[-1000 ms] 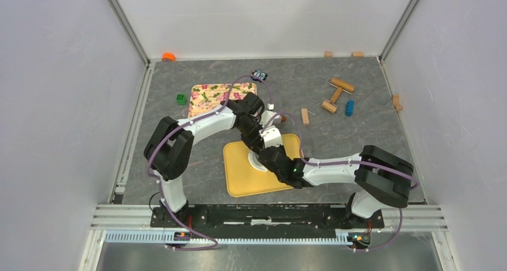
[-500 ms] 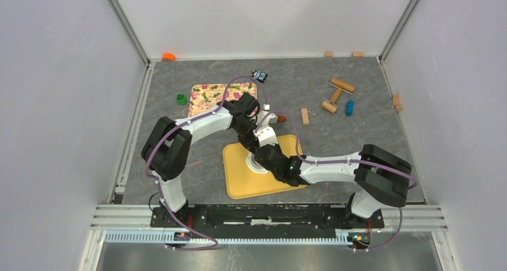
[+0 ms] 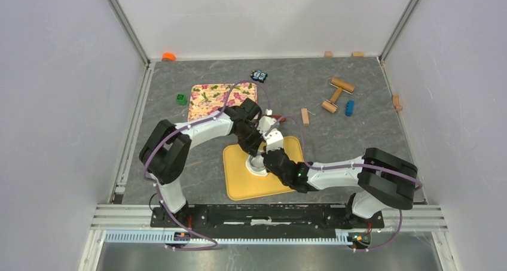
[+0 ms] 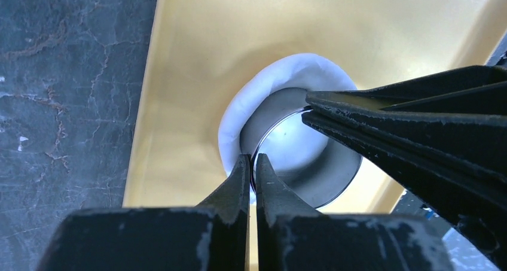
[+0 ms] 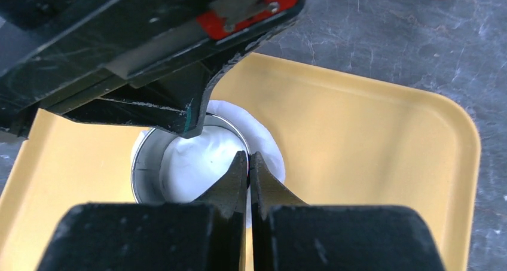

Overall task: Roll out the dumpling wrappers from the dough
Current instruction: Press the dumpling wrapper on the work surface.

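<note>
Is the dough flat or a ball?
Flat. The dough lies spread thin on the yellow board, and its edge pokes out around the metal ring standing on it.

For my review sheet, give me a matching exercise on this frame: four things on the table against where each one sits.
Things:
1. flat white dough patch
2. floral-patterned square board
3. small green block
4. small blue block

Places:
A. beside the wooden cylinders, on the right
B. on the yellow board, under the round metal ring
C. just left of item 2
D. beyond the yellow board, toward the left

Pairs: 1-B, 2-D, 3-C, 4-A
</note>
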You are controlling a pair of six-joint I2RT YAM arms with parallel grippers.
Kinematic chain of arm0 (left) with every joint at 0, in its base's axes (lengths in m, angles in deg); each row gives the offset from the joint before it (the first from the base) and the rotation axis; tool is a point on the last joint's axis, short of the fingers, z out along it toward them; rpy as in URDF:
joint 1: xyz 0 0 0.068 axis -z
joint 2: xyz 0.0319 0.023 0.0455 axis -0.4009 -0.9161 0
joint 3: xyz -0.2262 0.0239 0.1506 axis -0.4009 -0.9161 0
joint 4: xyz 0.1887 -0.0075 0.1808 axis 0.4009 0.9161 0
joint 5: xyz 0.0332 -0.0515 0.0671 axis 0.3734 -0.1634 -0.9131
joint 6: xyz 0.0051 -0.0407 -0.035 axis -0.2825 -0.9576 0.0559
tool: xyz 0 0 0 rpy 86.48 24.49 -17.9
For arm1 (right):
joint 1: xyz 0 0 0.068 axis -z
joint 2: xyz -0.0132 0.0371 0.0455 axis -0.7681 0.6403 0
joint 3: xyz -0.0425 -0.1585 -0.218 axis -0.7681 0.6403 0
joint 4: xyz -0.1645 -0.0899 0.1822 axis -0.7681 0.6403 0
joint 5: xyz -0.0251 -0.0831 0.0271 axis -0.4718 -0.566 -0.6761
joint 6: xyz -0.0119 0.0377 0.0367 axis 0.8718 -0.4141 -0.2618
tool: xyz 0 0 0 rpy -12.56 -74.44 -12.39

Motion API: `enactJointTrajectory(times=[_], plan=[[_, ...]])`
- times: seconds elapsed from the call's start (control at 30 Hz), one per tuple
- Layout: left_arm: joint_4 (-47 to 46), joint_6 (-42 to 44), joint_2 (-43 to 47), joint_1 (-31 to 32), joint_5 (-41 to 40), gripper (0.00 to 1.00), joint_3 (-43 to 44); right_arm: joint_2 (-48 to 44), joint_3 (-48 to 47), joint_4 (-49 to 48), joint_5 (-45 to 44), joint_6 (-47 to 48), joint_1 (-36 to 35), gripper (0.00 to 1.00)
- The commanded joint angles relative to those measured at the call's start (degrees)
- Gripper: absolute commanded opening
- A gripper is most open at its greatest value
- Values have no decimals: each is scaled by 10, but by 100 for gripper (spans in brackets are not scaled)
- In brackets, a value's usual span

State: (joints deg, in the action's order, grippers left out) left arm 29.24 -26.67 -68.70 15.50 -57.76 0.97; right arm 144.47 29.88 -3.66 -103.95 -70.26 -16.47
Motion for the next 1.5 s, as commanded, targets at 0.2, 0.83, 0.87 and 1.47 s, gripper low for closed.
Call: enactJointTrajectory(times=[0.2,0.83,0.87,1.47], plan=[[19,80,-68,40,-96,2,-60,53,173,35,86,-45,-11,0],[-11,119,-63,-28,-150,2,-21,16,222,44,93,-97,-36,0],[-5,123,-49,-19,-143,2,-32,36,204,40,85,-79,-33,0],[-17,161,-125,-24,-171,2,53,35,164,103,11,-91,-128,0]])
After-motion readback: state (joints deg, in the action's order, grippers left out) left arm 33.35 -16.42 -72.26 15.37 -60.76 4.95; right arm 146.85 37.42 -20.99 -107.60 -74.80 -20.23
